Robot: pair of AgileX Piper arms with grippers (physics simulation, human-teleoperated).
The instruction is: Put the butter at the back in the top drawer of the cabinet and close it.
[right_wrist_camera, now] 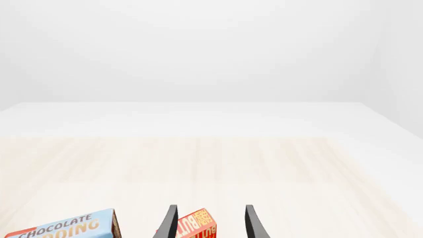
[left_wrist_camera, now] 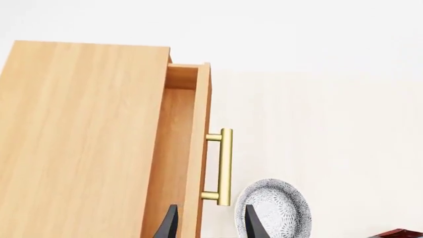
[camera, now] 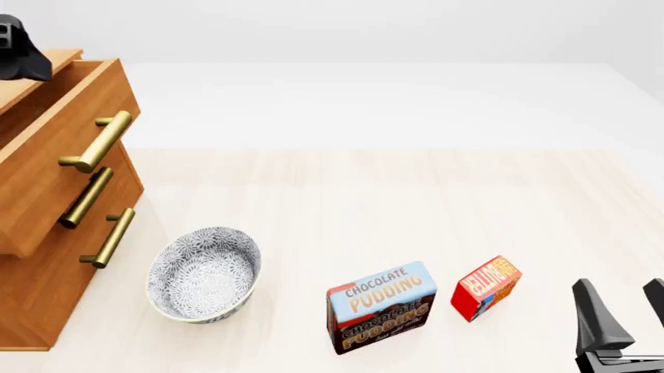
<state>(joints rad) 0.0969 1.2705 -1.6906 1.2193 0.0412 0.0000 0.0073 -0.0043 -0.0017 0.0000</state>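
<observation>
The cabinet stands at the left, and its top drawer is pulled partly out. In the left wrist view the open drawer and its brass handle lie beyond my open, empty left gripper. In the front view only a black part of the left arm shows, above the cabinet. The butter stands on the table at the front right. My right gripper is open, to the right of the butter and apart from it. In the right wrist view the butter shows between the fingertips of the gripper.
A blue-and-brown Chocolate Pudding box stands just left of the butter and also shows in the right wrist view. A patterned grey bowl sits in front of the cabinet and also shows in the left wrist view. Two lower drawers are shut.
</observation>
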